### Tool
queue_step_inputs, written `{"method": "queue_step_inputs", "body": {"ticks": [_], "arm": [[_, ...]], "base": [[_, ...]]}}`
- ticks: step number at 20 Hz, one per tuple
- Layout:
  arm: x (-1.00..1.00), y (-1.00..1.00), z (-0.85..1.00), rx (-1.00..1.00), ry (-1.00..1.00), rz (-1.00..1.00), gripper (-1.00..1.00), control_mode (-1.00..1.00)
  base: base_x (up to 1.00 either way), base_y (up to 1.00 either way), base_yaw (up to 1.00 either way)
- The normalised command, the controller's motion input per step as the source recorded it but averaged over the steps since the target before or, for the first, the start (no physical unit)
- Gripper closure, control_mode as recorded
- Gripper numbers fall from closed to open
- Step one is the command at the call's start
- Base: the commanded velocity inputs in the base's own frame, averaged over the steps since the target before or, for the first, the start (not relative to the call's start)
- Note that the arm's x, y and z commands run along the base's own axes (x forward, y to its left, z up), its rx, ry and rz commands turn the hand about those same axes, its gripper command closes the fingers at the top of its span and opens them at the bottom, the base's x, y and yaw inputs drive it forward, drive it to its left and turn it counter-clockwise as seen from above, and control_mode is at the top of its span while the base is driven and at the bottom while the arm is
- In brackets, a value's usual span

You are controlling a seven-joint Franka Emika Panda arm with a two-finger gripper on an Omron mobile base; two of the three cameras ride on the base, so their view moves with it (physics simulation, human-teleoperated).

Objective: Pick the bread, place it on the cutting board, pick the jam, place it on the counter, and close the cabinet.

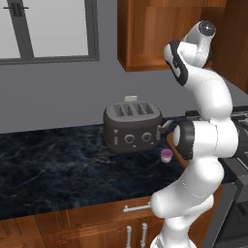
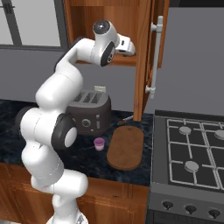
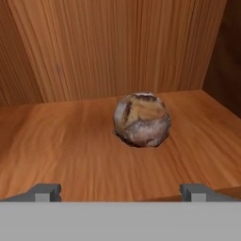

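The gripper is wide open and empty, facing the bread on the cabinet shelf. A push forward could nudge the round roll deeper before the fingers close.

Bread on cabinet shelf; gripper spread wide, short of it.

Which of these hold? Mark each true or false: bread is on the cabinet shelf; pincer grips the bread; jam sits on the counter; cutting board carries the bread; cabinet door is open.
1. The bread lies on the cabinet shelf: true.
2. The pincer grips the bread: false; its tips are spread wide, short of the roll.
3. The jam sits on the counter: true.
4. The cutting board carries the bread: false; nothing lies on it.
5. The cabinet door is open: true.
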Motion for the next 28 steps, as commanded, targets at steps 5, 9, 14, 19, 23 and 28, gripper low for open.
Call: {"method": "queue_step_inputs", "body": {"ticks": [5,9,14,19,23,28], "arm": [[0.13,-0.03,-0.10,0.00,0.00,0.00,-1.00,-1.00],[0.19,-0.05,0.00,0.00,0.00,0.00,-1.00,-1.00],[0.25,-0.09,0.00,0.00,0.00,0.00,-1.00,-1.00],[0.24,-0.13,0.00,0.00,0.00,0.00,-1.00,-1.00],[0.26,-0.10,0.00,0.00,0.00,0.00,-1.00,-1.00],[0.24,-0.07,0.00,0.00,0.00,0.00,-1.00,-1.00]], "base": [[0.00,0.00,0.00],[0.00,0.00,0.00],[0.00,0.00,0.00],[0.00,0.00,0.00],[0.00,0.00,0.00],[0.00,0.00,0.00]]}}
